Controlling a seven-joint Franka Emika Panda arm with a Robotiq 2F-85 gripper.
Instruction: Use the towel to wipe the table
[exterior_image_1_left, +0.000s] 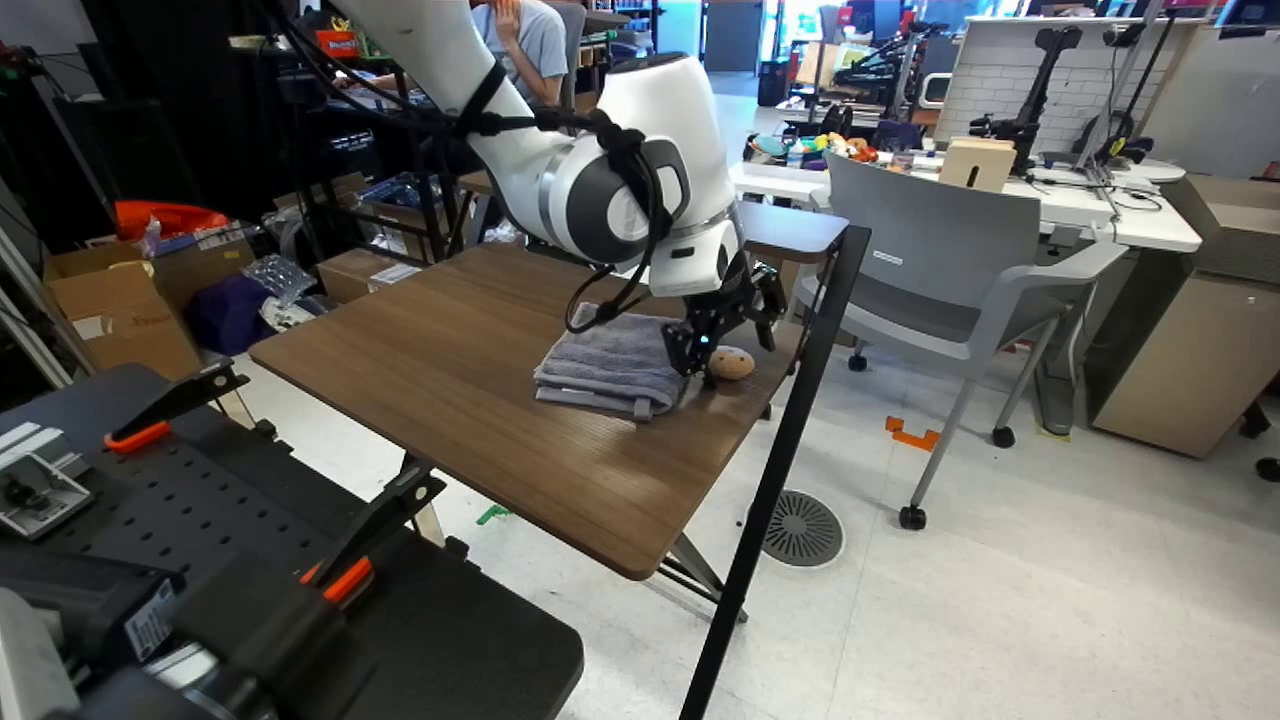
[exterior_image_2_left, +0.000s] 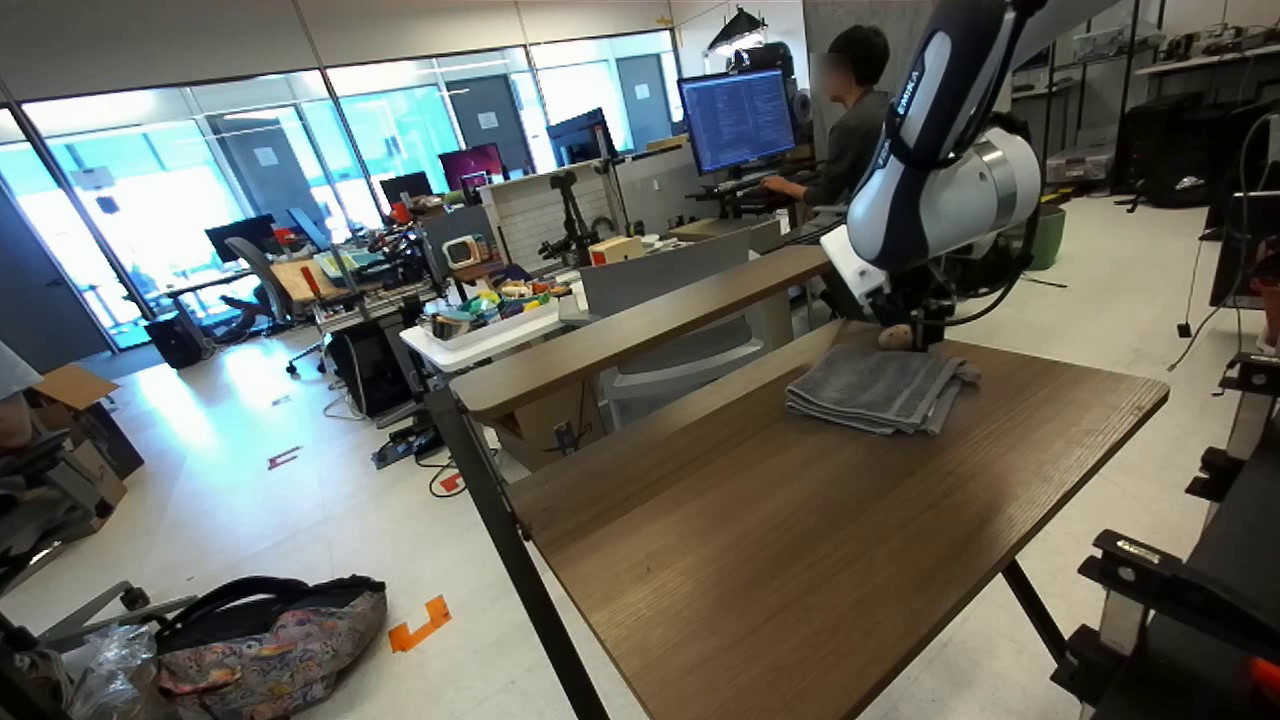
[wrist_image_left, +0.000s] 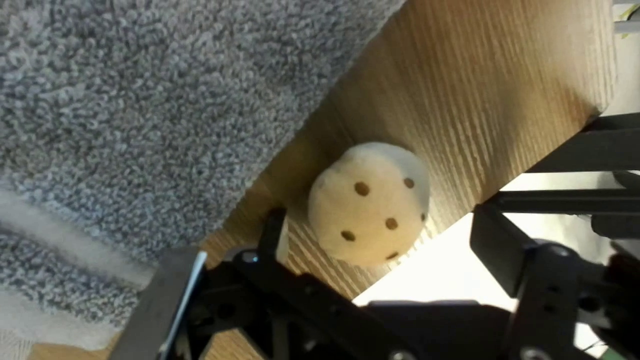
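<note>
The gray folded towel (exterior_image_1_left: 615, 360) lies flat on the brown wood-grain table (exterior_image_1_left: 430, 350). In an exterior view the towel (exterior_image_2_left: 875, 390) sits near the far end of the table (exterior_image_2_left: 780, 530). In the wrist view the towel (wrist_image_left: 150, 100) fills the upper left, over the table top (wrist_image_left: 475, 90). My gripper (wrist_image_left: 380, 217) is open, beside the towel. One finger is low between the towel and a small tan ball (wrist_image_left: 370, 205); the other is beyond the table edge. The ball shows between the fingers, with gaps on both sides. It also shows in an exterior view (exterior_image_1_left: 732, 363).
A black metal post (exterior_image_1_left: 780, 470) rises at the table's edge near the gripper. A grey chair (exterior_image_1_left: 930, 250) and a narrower brown table (exterior_image_2_left: 650, 325) stand beyond that edge. A black bench (exterior_image_1_left: 450, 620) with clamps stands at the opposite side. A backpack (exterior_image_2_left: 270, 650) lies on the floor.
</note>
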